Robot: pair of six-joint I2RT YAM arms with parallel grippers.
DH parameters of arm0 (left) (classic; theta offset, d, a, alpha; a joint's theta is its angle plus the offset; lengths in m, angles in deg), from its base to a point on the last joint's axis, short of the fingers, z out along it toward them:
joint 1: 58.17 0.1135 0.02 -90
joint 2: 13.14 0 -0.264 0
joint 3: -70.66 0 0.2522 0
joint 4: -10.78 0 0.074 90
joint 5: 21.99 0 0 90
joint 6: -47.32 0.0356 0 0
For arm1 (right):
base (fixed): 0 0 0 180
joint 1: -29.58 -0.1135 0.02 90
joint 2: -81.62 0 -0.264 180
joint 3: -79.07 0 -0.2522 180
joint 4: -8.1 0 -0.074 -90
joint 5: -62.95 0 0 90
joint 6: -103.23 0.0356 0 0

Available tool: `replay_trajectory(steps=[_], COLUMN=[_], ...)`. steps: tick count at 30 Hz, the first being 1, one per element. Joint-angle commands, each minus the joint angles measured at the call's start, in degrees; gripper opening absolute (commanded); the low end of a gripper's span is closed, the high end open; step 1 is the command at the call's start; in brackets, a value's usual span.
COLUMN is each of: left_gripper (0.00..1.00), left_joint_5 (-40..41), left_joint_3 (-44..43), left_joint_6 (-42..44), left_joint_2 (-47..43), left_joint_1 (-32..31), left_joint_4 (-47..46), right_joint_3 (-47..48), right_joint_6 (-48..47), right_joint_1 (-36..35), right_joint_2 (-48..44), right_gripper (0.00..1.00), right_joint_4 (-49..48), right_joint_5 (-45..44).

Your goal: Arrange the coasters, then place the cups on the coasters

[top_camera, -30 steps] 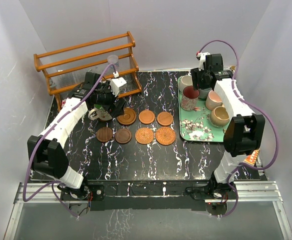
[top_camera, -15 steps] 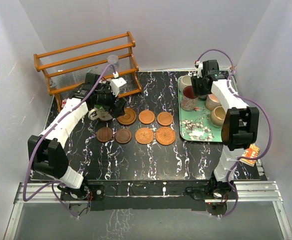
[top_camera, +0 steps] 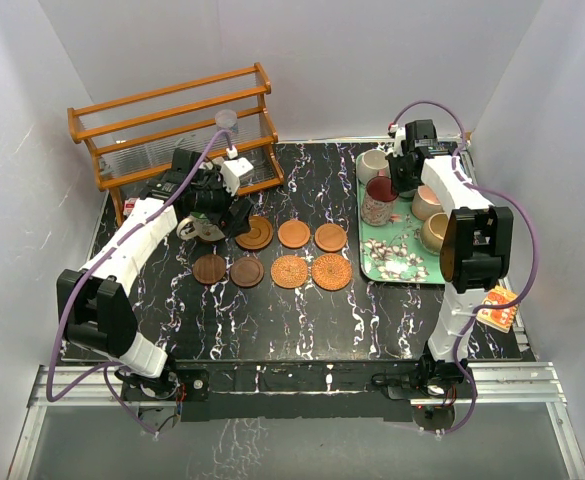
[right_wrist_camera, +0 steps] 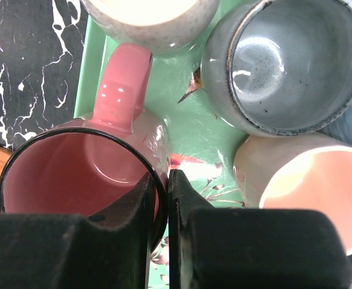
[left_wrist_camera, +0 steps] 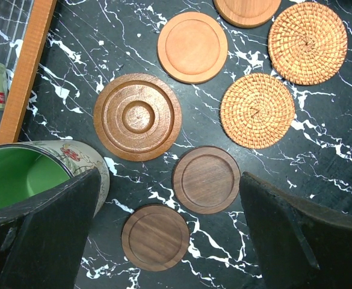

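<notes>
Seven coasters lie in two rows mid-table: wooden ones and two wicker ones. My left gripper hangs open above the dark wooden coasters, and a green-lined mug stands just beside its left finger. At the tray, my right gripper is shut on the rim of a pink-lined mug, one finger inside and one outside. Grey, cream and tan mugs crowd close around it.
The green floral tray sits at the right with more mugs. A wooden rack stands at the back left with a clear plastic cup on it. An orange packet lies by the right edge.
My right gripper's jaws have come together on the pink-lined mug's rim, and that arm's elbow has swung towards the tray. The left arm has stayed put.
</notes>
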Motion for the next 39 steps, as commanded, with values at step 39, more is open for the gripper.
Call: replay_trajectory(steps=[39], left_gripper=[0.86], left_joint_5=[-44.64], left_joint_3=[-9.26], left_joint_6=[23.09], left_joint_2=[5.24], left_joint_1=[-0.23], left_joint_4=[10.63], right_joint_3=[15.28], right_joint_6=[-36.94], right_joint_1=[-29.13], right_joint_2=[-13.48], right_gripper=[0.00], right_joint_4=[21.83], right_joint_5=[36.32])
